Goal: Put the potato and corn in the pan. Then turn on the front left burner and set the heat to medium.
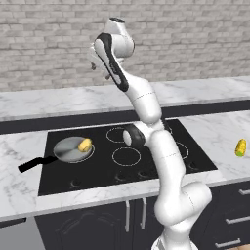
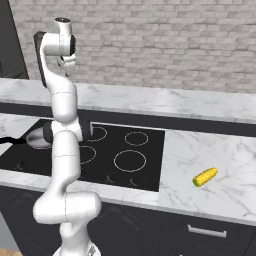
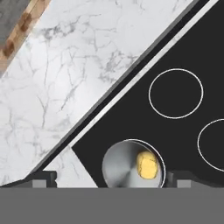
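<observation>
The shiny grey pan (image 1: 68, 151) sits on the cooktop's front left burner, its black handle (image 1: 36, 164) pointing left. The tan-yellow potato (image 1: 85, 145) lies inside it, toward the right rim. The bright yellow corn (image 1: 240, 147) lies on the marble counter right of the cooktop, also in the right base view (image 2: 205, 176). My gripper (image 1: 100, 70) hangs high above the cooktop, open and empty. In the hand view the gripper (image 3: 111, 179) looks down on the pan (image 3: 120, 168) and potato (image 3: 147, 165). In the right base view, my arm hides part of the pan (image 2: 35, 138).
The black cooktop (image 1: 161, 168) has several ringed burners and a row of knobs (image 1: 75, 183) along its front edge. Marble counter (image 2: 220, 150) runs on both sides. A raised back counter (image 1: 49, 100) and a brick wall stand behind.
</observation>
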You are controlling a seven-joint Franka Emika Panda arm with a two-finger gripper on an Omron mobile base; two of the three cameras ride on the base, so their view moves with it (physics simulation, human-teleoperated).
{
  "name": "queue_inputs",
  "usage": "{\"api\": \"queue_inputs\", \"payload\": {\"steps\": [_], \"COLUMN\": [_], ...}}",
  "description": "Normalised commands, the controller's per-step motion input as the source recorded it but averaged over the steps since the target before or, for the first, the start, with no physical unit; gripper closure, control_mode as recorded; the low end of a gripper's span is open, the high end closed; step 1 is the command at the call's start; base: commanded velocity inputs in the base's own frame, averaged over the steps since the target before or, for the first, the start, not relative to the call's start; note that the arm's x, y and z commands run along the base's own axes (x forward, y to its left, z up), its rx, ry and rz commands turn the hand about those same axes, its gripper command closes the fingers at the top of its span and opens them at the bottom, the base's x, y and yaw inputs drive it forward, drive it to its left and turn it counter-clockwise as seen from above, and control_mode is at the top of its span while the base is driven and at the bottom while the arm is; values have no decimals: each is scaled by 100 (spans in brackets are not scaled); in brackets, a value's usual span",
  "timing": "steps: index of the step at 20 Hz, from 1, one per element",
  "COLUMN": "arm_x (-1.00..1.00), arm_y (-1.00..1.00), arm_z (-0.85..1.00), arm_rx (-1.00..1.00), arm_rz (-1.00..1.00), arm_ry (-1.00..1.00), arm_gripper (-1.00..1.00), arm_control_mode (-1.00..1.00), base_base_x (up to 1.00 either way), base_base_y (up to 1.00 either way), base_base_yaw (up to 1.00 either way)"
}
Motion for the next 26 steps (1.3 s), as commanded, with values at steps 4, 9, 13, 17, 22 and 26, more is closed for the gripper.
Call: {"api": "queue_inputs", "payload": {"steps": [4, 9, 13, 17, 22, 26], "arm_x": [-27, -77, -100, -100, -100, -54], "arm_y": [-38, -89, -74, -45, -27, -10], "arm_z": [16, 52, 7, 0, -23, -42], "arm_rx": [-10, -19, -12, -17, -23, -20], "arm_rz": [0, 6, 2, 0, 0, -1], "arm_ry": [24, 37, 21, 44, 64, 44], "arm_gripper": [-100, -100, -100, -100, -100, -100], "arm_control_mode": [-100, -100, -100, -100, -100, -100], "base_base_x": [0, 0, 0, 0, 0, 0], "base_base_y": [0, 0, 0, 0, 0, 0], "base_base_yaw": [0, 0, 0, 0, 0, 0]}}
